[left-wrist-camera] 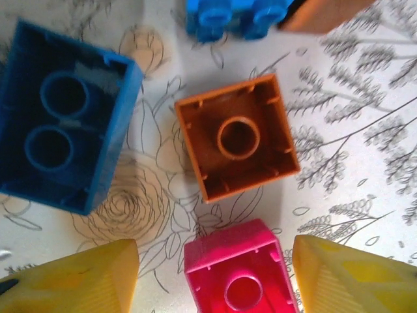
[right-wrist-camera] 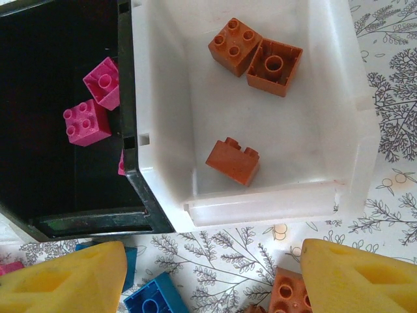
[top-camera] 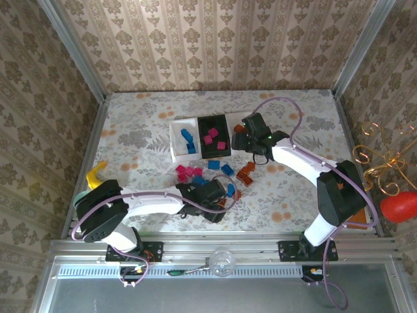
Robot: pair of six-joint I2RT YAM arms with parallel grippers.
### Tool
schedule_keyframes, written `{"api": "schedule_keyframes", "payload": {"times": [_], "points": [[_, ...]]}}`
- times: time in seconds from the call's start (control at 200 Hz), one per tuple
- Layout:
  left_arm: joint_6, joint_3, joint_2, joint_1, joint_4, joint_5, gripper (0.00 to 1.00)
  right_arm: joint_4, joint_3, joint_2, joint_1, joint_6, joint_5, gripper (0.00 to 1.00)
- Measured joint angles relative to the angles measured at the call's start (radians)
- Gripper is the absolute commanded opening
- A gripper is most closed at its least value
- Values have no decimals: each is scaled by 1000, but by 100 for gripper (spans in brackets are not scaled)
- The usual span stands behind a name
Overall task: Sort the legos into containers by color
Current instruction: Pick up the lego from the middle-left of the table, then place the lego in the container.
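Jaws apart on both arms: left jaws straddle 1 pink lego point(left-wrist-camera: 234, 270) with a gap each side, right jaws empty at the near edge of the white container point(right-wrist-camera: 260, 130) holding orange legos.
Pink lego lies hollow side up on the desk point(left-wrist-camera: 352, 130), off centre between the left fingers point(left-wrist-camera: 71, 280); looks square, no long axis to match. Left arm nearer. Black container point(right-wrist-camera: 39, 65) with pink legos is farther out.

No text, label, brand mark, number or sign can be read anywhere. The studs of the legos point(right-wrist-camera: 86, 122) are too small and soft to tell whether anything is embossed on them. The cover of the desk point(top-camera: 143, 124) and the walls point(top-camera: 215, 39) carry printed flowers and ornament, without lettering.
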Motion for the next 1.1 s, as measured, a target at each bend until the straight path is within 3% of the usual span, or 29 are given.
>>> {"api": "schedule_keyframes", "payload": {"times": [0.29,0.5,0.605,0.705,0.845,0.97,1.1], "points": [[-6,0,12,-18,-22,-40,38,0,-15,-1,-2,0,0,73],[-7,-3,-3,-24,-32,-59,33,1,-26,-11,-2,3,0,73],[-5,-12,-80,-4,-53,-79,33,3,-52,-38,-2,11,0,73],[6,-17,-218,82,-51,-80,34,18,-87,-69,-2,24,0,72],[42,6,-338,275,6,-56,35,39,-145,-115,-1,46,0,72],[72,114,-259,417,56,12,35,52,-185,-134,8,56,0,72],[99,281,-69,489,106,75,35,53,-220,-145,22,69,0,72]]}}
